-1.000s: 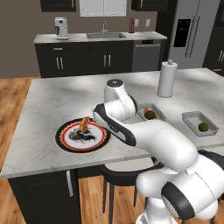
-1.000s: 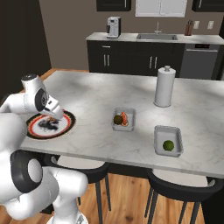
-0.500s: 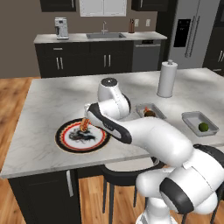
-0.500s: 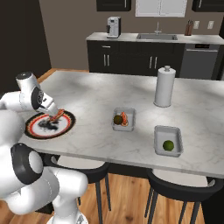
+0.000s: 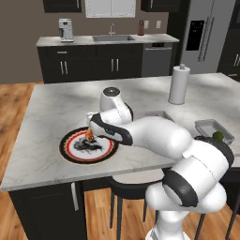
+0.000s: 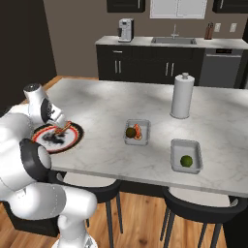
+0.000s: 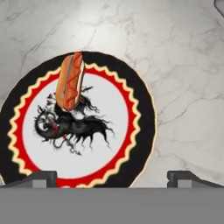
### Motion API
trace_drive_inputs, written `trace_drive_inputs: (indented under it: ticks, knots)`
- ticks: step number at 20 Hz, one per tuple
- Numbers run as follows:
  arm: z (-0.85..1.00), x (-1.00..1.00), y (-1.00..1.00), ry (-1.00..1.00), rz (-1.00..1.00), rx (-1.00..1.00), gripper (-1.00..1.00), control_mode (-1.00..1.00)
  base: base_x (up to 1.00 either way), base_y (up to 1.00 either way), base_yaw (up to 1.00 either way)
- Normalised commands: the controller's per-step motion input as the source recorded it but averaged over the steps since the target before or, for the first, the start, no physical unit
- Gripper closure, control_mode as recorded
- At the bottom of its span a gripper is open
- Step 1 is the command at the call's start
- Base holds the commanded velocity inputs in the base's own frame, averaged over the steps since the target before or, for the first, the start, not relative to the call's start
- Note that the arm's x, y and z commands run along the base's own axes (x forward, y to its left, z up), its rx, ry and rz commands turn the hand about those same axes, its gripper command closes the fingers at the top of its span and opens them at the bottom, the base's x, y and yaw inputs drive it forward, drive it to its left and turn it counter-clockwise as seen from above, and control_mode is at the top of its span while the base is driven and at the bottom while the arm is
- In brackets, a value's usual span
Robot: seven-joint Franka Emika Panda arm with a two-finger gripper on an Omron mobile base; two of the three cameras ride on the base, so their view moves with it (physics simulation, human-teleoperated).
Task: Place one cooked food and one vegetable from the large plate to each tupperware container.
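The large plate [image 7: 144,114] lies right under my gripper [image 7: 113,178], whose jaws stand wide open and empty. A hot dog [image 7: 71,82] in a bun rests on the plate's patterned centre, ahead of the fingertips [image 7: 41,177]. In the left base view the gripper [image 5: 92,125] hovers just over the hot dog [image 5: 89,135] and plate [image 5: 66,150]. One tupperware container [image 6: 137,124] holds a dark green vegetable [image 6: 130,132] and an orange-red food piece [image 6: 137,131]. The other container [image 6: 186,145] holds a green round vegetable [image 6: 186,161].
A white paper-towel roll [image 6: 180,96] stands behind the two containers. The plate [image 6: 73,139] sits near the island's front left edge, with bare marble between it and the containers. Stools stand below the front edge.
My hand has shifted only slightly over the plate, jaws staying open. The hot dog and containers have not moved.
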Motion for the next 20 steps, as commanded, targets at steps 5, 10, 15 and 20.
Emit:
trace_drive_inputs:
  ticks: [5, 10, 15, 20]
  knots:
    - [-0.11, 0.49, 0.19, 0.0, 0.0, -0.02, -1.0, -1.0, 0.0, 0.0, 0.0]
    - [-0.09, 0.31, 0.19, 0.0, 0.0, -0.01, -1.0, -1.0, 0.0, 0.0, 0.0]
    - [-0.21, 0.35, 0.05, 0.0, 0.0, 0.0, -1.0, -1.0, 0.0, 0.0, 0.0]
    - [-0.25, 0.13, 0.03, 0.0, 0.0, 0.0, -1.0, -1.0, 0.0, 0.0, 0.0]
